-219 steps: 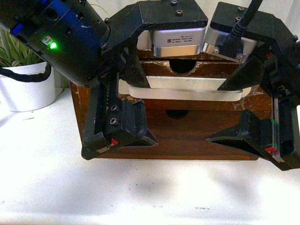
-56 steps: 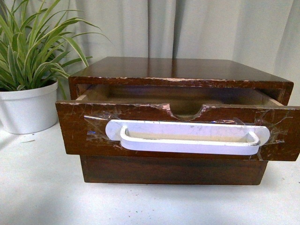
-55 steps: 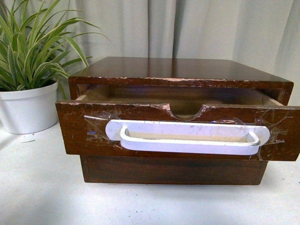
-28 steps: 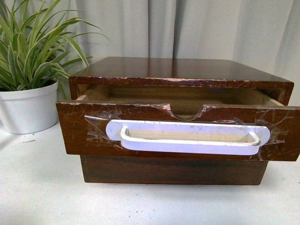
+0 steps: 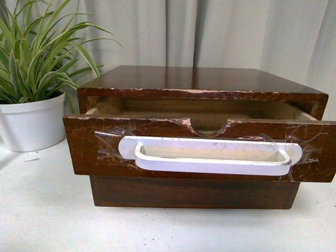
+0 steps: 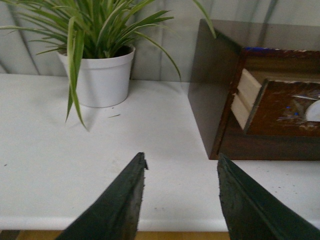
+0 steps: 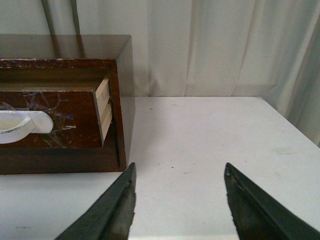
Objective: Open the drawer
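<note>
While the drawer (image 5: 199,149) juts past its cabinet (image 5: 202,79), left pincer (image 6: 181,167) spread, right pincer (image 7: 180,172) spread, both over bare table (image 5: 47,210).

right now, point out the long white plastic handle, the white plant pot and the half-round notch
long white plastic handle (image 5: 210,164), front view, lower bar
white plant pot (image 5: 29,126), front view, side wall
half-round notch (image 5: 208,127), front view, cut-out's bottom edge

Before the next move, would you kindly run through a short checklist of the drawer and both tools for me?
1. Drawer pulled out of the cabinet: ok, partly open.
2. White handle attached under its tape: ok.
3. Left tool open, holding nothing, clear of the cabinet: ok.
4. Right tool open, holding nothing, clear of the cabinet: ok.
5. Drawer contents: cannot tell, the interior is mostly hidden.
6. Potted plant apart from the cabinet: ok.
</note>
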